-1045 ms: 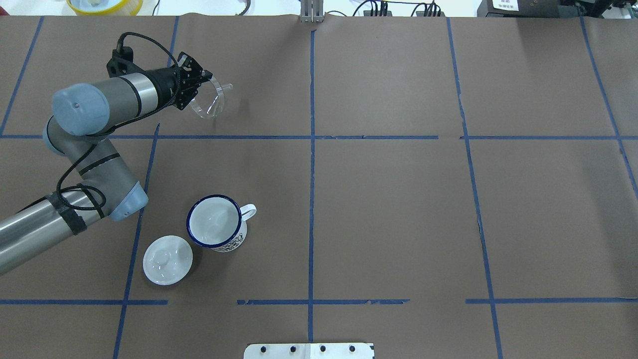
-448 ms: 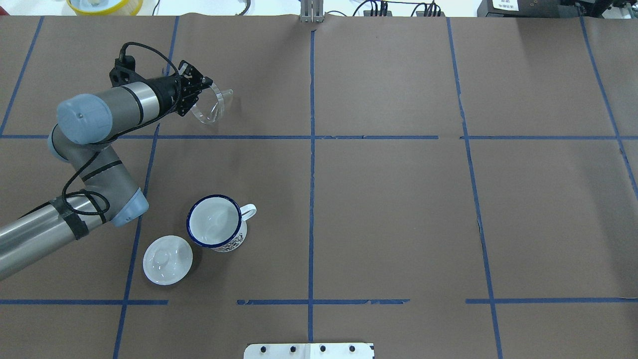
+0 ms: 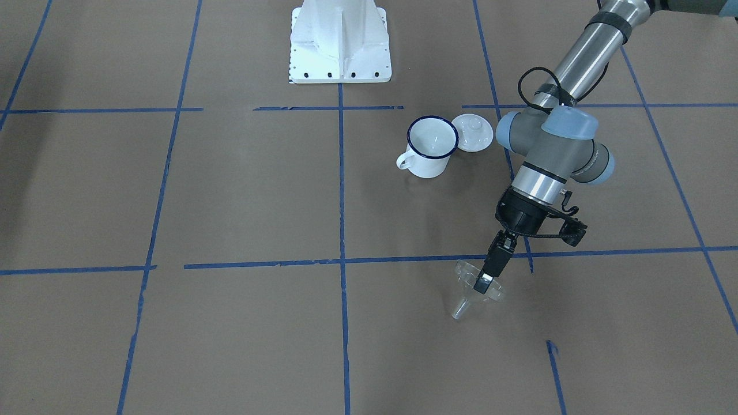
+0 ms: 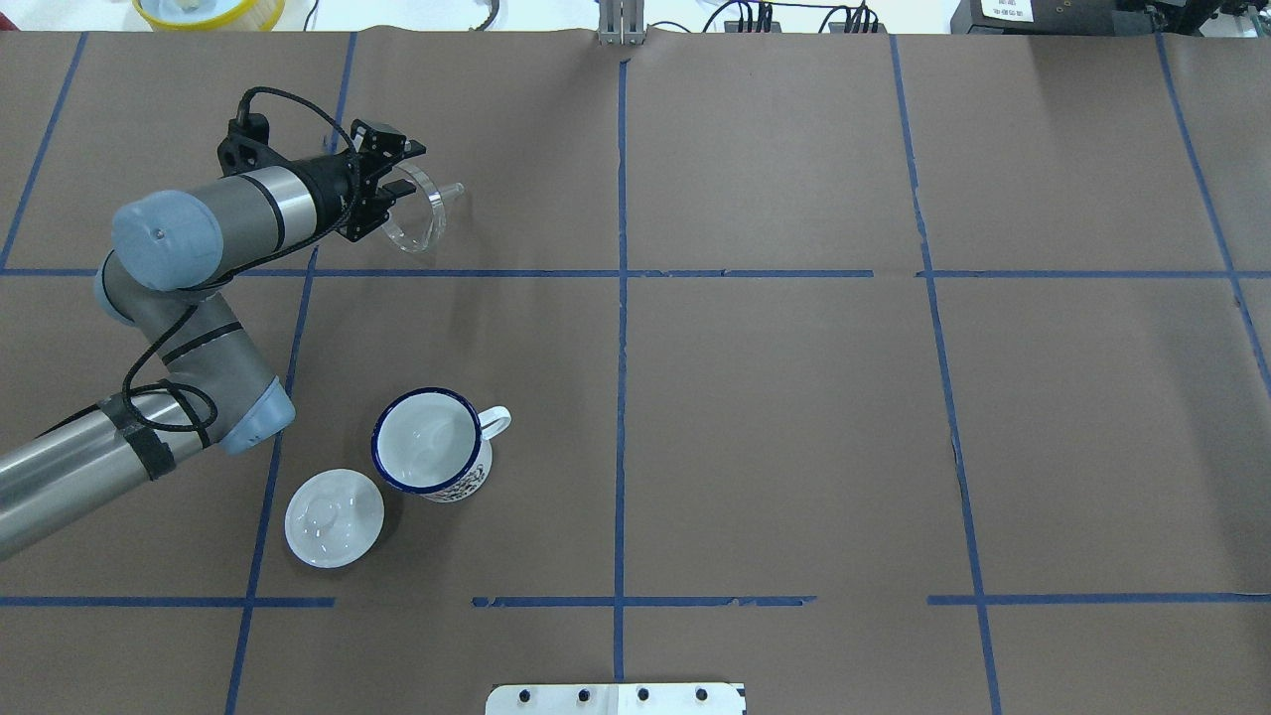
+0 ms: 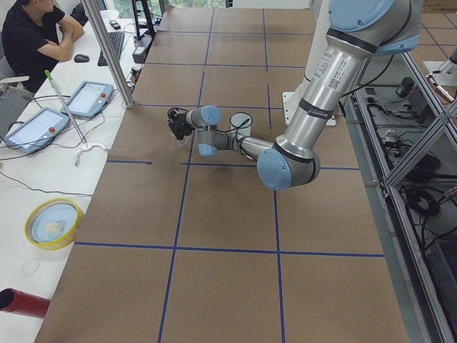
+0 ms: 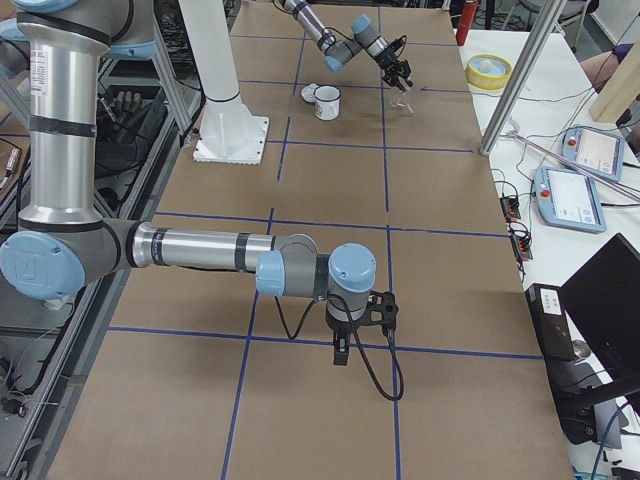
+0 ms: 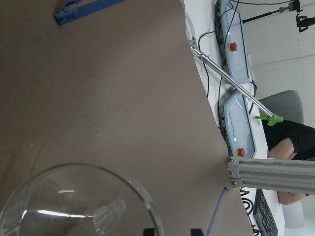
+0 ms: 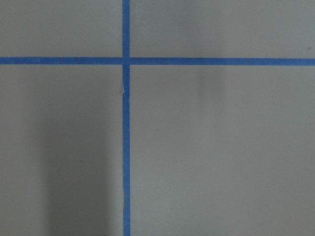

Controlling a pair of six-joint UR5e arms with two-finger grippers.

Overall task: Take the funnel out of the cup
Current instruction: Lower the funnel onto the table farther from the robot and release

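Observation:
The clear funnel (image 4: 425, 211) lies tilted on the brown table at the far left, spout pointing away from the arm, well apart from the cup. It also shows in the front view (image 3: 470, 285) and fills the lower left of the left wrist view (image 7: 74, 201). My left gripper (image 4: 405, 169) is open, its fingers spread on either side of the funnel's rim. The cup (image 4: 433, 443), a white mug with a dark blue rim, stands upright with nothing in it. My right gripper (image 6: 340, 355) hangs over bare table far off; it is open.
A round white knobbed lid (image 4: 334, 517) lies next to the cup on its left. The robot's white base plate (image 3: 339, 40) is at the table's near edge. Blue tape lines cross the brown paper. Operator tablets and cables lie beyond the far edge.
The left gripper's fingers have spread apart at the funnel's rim. The wrist dropped and pulled back a little. The funnel has shifted slightly on the table.

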